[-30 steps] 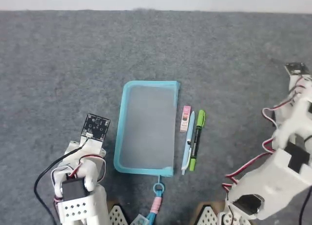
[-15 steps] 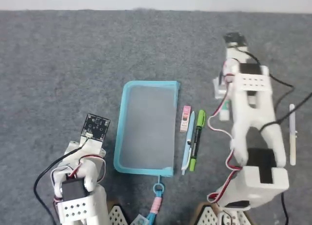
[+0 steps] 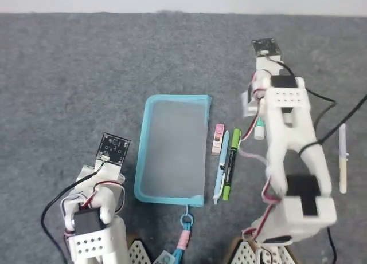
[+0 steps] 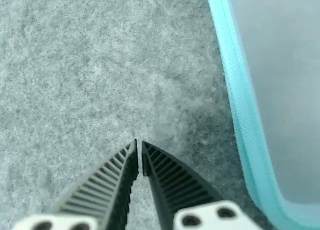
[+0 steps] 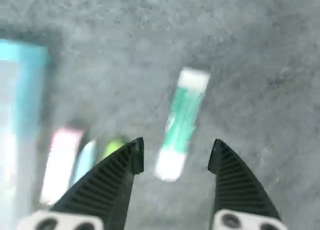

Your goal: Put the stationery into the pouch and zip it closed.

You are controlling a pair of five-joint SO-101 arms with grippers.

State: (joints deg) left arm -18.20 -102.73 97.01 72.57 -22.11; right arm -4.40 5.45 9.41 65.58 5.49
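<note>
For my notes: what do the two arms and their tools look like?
The left arm and right arm are white plastic shells with black motor blocks, rows of small holes, and red, black and white cables looping alongside. The left tool and right tool are dark, ribbed and tapering, on white bases with screw holes.

Soft, even overhead light, faint shadows.

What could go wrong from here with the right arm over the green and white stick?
The right gripper is open over the green and white stick, off its middle; closing there might let it pivot or slip. The pink eraser, blue pen and green marker lie packed side by side, so picking one could push the others.
</note>
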